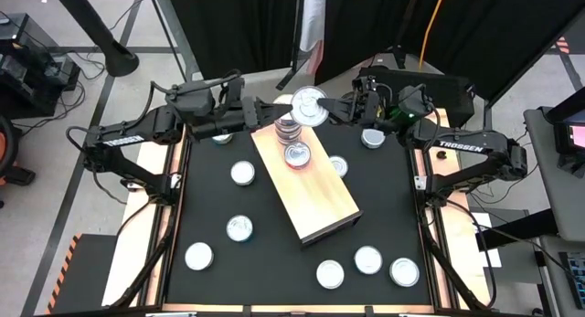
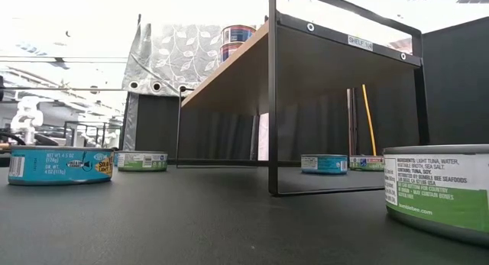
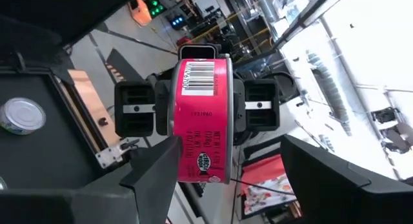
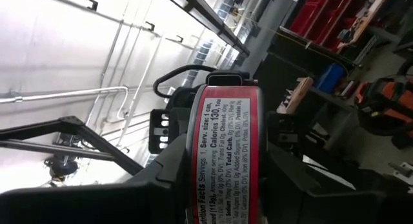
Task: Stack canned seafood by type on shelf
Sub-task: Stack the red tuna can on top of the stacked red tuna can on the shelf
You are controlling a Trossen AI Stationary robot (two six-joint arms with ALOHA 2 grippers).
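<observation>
- Pinching the red tin [image 3: 203, 114] across its label, the right gripper [image 1: 317, 108] holds it in the air over the far end of the shelf [image 1: 320, 203].
- The left gripper [image 1: 294, 109] meets it from the other side. Its fingers [image 3: 151, 175] are spread around the tin, with a gap showing on one side.
- The tin looks stiff and light to moderate in weight. Its glossy wall is likely slippery, so grip across the round side, mid-height, and squarely.
- Just below, a stack [image 1: 288, 127] of tins stands on the shelf, with a single tin [image 1: 297, 155] beside it.
- Loose tins [image 1: 241, 174] lie scattered over the black table [image 1: 210, 207], well apart from the arms.
</observation>
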